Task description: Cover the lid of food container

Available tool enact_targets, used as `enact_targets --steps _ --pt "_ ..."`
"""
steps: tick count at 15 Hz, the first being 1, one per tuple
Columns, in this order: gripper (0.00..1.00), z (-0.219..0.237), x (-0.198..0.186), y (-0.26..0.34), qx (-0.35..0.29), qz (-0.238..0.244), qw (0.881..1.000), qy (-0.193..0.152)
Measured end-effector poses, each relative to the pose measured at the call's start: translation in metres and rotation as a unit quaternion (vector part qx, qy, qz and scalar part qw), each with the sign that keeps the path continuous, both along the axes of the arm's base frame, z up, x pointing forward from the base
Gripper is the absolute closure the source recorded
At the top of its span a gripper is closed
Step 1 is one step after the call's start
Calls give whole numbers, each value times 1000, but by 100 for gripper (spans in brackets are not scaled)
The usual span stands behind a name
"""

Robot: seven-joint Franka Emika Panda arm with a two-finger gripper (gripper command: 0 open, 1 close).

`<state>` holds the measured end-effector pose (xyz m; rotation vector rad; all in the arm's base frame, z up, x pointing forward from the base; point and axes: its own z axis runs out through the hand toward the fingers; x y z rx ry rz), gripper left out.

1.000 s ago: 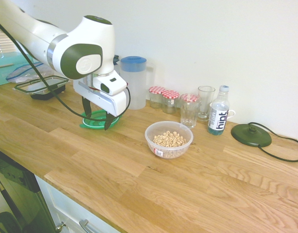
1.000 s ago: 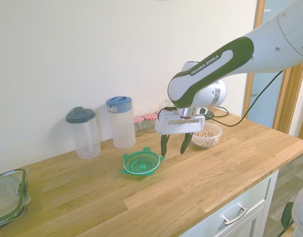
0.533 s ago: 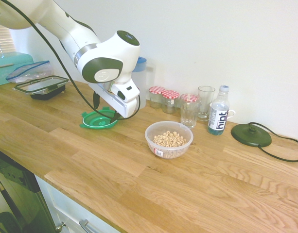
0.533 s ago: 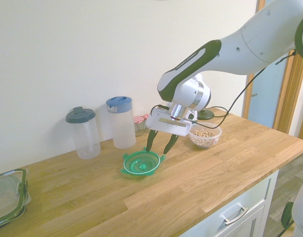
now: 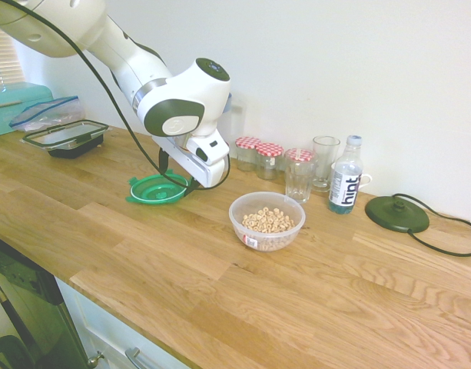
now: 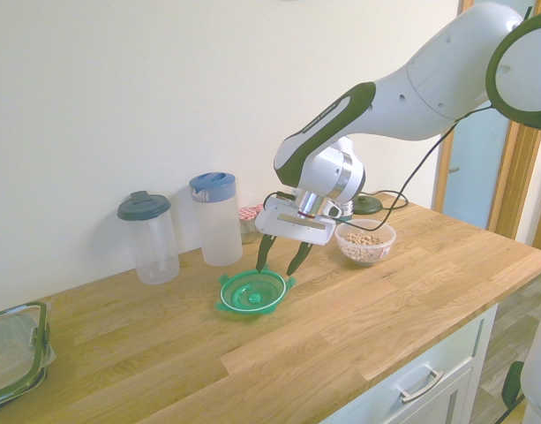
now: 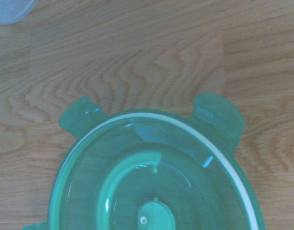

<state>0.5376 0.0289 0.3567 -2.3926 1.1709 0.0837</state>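
Observation:
The green lid (image 5: 153,189) (image 6: 251,292) lies flat on the wooden counter, with its inner side and white ring facing up. It fills the lower part of the wrist view as the lid (image 7: 156,177), with two snap tabs showing. My gripper (image 6: 276,268) (image 5: 178,177) hangs tilted just above the lid's rim on the wall side. It is open, and nothing sits between its fingers. The food container (image 5: 267,221) (image 6: 365,243), a clear round tub holding cereal rings, stands uncovered on the counter a short way from the lid, on the side away from the jugs.
Along the wall stand a blue-lidded jug (image 6: 216,217), a grey-lidded jug (image 6: 148,237), red-checked jars (image 5: 258,154), two glasses (image 5: 300,174) and a water bottle (image 5: 345,184). A black-rimmed container (image 5: 66,137) and a dark round base (image 5: 396,213) sit at opposite ends.
The arm has swung toward the wall and tilted its wrist. The gripper has come down over the lid's far rim. The fingers stayed open, and the lid and tub have not moved.

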Motion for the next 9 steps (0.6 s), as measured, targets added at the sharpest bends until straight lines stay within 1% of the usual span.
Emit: enact_targets --steps 4,7,9 --pt "0 -32 6 4 34 -1 999 9" --pt "0 -37 9 6 80 -11 997 4" --pt "0 -42 8 1 110 -20 994 7"
